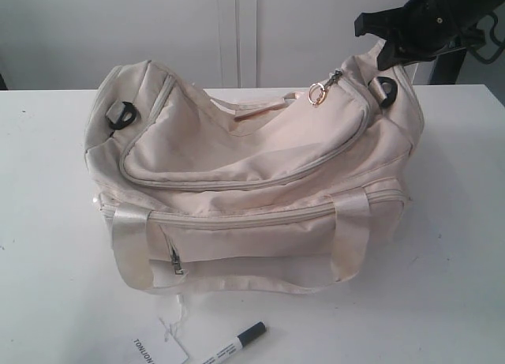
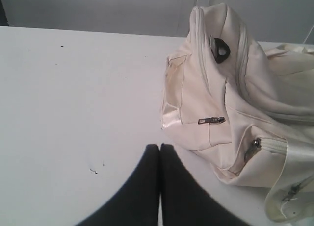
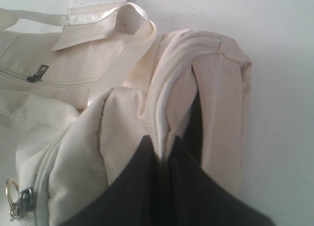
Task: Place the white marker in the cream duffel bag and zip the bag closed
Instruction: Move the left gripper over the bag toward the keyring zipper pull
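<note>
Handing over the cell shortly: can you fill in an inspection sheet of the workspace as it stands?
Surface: white table, a few small dark specks.
Job's things: cream duffel bag mid-table; white marker lying outside, in front of it.
Clutter: paper tag beside the marker.
Grippers: left gripper shut, empty, over bare table; right gripper shut on a fold at the bag's end.
Cables: nothing seen.
Surroundings: pale wall.

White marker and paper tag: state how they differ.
The white marker is a slim barrel with a black cap; the paper tag is a flat card. The marker's print is tiny; the tag's lettering is larger. Both are white, lying on the table beside the cream duffel bag, cut by the picture's edge.
</note>
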Motion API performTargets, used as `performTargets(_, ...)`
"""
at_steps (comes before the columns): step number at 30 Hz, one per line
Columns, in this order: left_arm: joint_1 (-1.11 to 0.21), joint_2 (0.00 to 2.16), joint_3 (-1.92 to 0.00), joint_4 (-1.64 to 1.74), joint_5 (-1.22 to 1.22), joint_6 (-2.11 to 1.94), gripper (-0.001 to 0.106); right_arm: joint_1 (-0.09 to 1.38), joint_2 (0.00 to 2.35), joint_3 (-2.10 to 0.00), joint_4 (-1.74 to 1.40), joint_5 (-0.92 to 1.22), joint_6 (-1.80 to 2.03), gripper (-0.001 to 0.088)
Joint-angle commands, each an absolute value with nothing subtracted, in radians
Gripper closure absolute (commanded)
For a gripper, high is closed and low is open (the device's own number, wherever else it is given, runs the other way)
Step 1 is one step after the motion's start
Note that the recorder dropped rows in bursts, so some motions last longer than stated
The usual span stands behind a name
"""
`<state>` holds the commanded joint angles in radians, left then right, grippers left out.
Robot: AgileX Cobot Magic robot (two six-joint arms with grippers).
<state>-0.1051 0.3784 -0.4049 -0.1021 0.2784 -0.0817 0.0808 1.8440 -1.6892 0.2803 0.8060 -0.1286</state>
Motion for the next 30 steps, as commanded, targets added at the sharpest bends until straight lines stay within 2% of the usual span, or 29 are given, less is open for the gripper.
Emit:
performTargets(12,-0.105,0.853,-0.805,-0.128,0.553,0.11,0.105,0.081,1.844,-1.689,0.28,0.806,-0.129,0.0868)
performTargets(23,-0.105,1.072,-0.969,-0.46,0.554,0.38,0.105,0.081,1.844,-1.689,0.28,0.806,-0.129,0.0868)
performTargets(30,-0.124,1.171,-1.053,-0.523,0.585,0.445,0.105,0.081,1.844,-1.689,0.28,0.806,-0.129,0.0868)
